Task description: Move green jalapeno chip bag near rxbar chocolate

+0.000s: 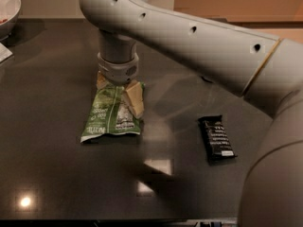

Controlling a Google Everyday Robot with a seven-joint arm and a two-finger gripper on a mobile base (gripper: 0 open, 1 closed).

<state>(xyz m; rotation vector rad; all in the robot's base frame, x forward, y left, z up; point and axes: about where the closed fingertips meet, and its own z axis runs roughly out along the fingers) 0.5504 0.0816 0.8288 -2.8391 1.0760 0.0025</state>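
The green jalapeno chip bag (110, 117) lies flat on the dark table (52, 174), left of centre. My gripper (118, 90) hangs straight down over the bag's far end. Its two tan fingers (134, 98) are spread open, one on each side of that end, low against the bag. The rxbar chocolate (217, 138) lies flat to the right, well apart from the bag. My big grey arm crosses the upper right of the view and hides the table behind it.
A white bowl (6, 8) stands at the far left corner. A white paper scrap (4, 54) lies at the left edge below it. Bright light reflections sit on the table near its front edge.
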